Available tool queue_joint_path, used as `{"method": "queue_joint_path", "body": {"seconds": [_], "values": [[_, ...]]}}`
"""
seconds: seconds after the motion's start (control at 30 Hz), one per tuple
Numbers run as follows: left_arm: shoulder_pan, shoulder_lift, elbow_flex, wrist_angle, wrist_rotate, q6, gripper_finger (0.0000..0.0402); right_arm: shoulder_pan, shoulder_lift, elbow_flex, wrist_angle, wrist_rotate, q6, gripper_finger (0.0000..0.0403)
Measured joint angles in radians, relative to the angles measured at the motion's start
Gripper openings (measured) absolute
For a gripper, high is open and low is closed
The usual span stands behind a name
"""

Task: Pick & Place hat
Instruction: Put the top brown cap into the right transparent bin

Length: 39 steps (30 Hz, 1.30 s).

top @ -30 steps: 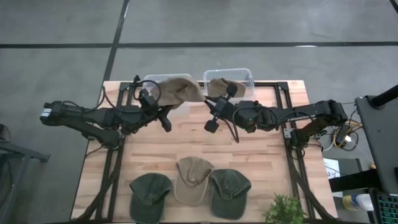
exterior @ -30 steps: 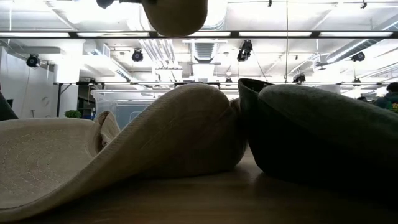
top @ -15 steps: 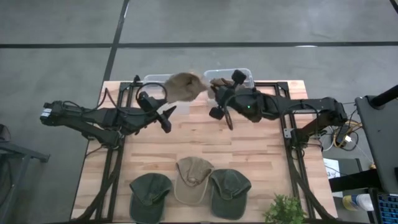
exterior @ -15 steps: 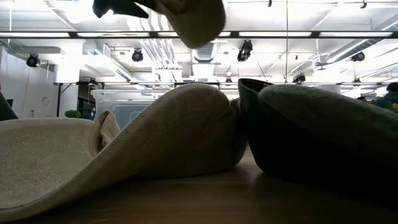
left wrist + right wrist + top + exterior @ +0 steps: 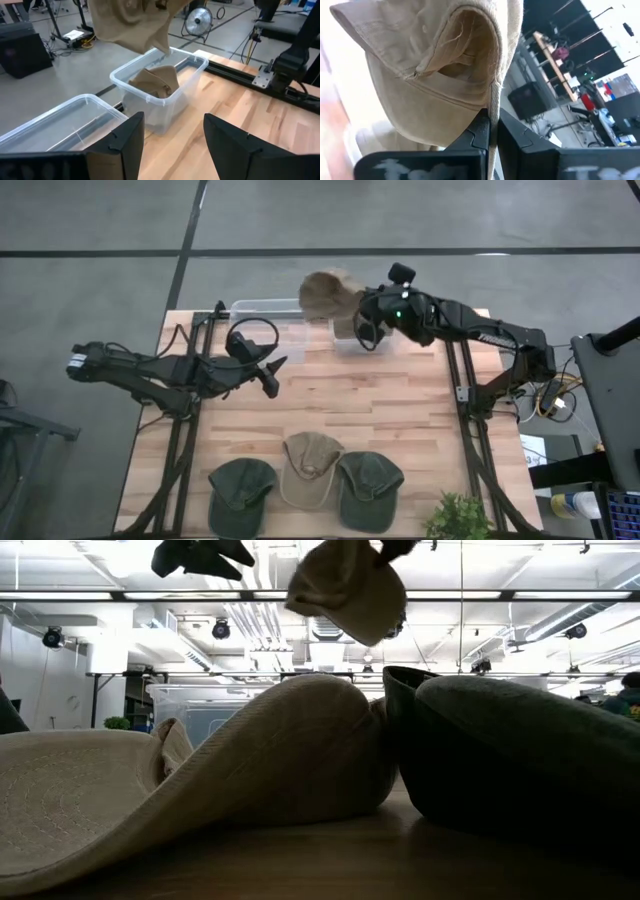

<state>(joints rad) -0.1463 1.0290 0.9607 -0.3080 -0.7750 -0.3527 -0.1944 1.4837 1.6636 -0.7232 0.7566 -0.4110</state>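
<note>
Right hand (image 5: 362, 318) is clamped on a tan hat (image 5: 325, 293), fingers (image 5: 487, 131) pinched tight on the fabric edge; we see the hat hanging in the air over the far edge of the surface (image 5: 400, 410), above and between the two clear bins. Left hand (image 5: 270, 372) sits high over the wood near the left bin (image 5: 262, 312), fingers (image 5: 127, 137) spread wide and holding nothing.

In the left wrist view the right bin (image 5: 160, 92) already contains one folded tan hat (image 5: 156, 81); the left bin beside it looks bare inside. Three more caps lie in a row at the near edge of the surface: a green cap (image 5: 240, 490), a tan cap (image 5: 310, 465) and a second green cap (image 5: 368, 488), touching one another. A small green plant (image 5: 458, 518) stands at the near right corner.

Room: grey concrete floor with dark seams around the surface, strip lights and ducting overhead in the low view, a floor fan (image 5: 197, 21) and cables beyond the bins.

Against one second ago, we note the hat has left the left hand, which then gripped it together with the right; the right arm has since swung it back toward the bins, while the left hand has opened and dropped slightly away.
</note>
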Motion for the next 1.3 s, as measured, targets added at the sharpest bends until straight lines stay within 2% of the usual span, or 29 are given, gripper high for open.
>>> {"method": "queue_joint_path", "body": {"seconds": [0.1,0.27,0.5,0.7,0.9,1.3], "values": [[0.0,0.012,0.0,0.0,0.0,0.0,0.0197,-0.06,0.002,0.016,-0.072,-0.062,-0.073,0.0013],[0.0,0.025,0.0,0.0,0.0,0.0,0.0197,-0.149,0.006,0.017,-0.09,-0.134,-0.128,0.0013],[0.0,0.026,0.0,0.0,0.0,0.0,0.0197,-0.263,0.027,0.016,-0.155,-0.301,-0.197,0.0013],[0.0,0.026,0.0,0.0,0.0,0.001,0.0197,-0.334,0.101,0.016,-0.251,-0.316,-0.22,0.0013],[0.0,0.026,0.0,-0.006,0.0,0.001,0.0197,-0.353,0.201,0.016,-0.327,-0.317,-0.253,0.0013],[0.0,0.026,-0.02,-0.017,-0.001,0.001,0.0197,-0.354,0.362,0.016,-0.341,-0.323,-0.263,0.0013]]}}
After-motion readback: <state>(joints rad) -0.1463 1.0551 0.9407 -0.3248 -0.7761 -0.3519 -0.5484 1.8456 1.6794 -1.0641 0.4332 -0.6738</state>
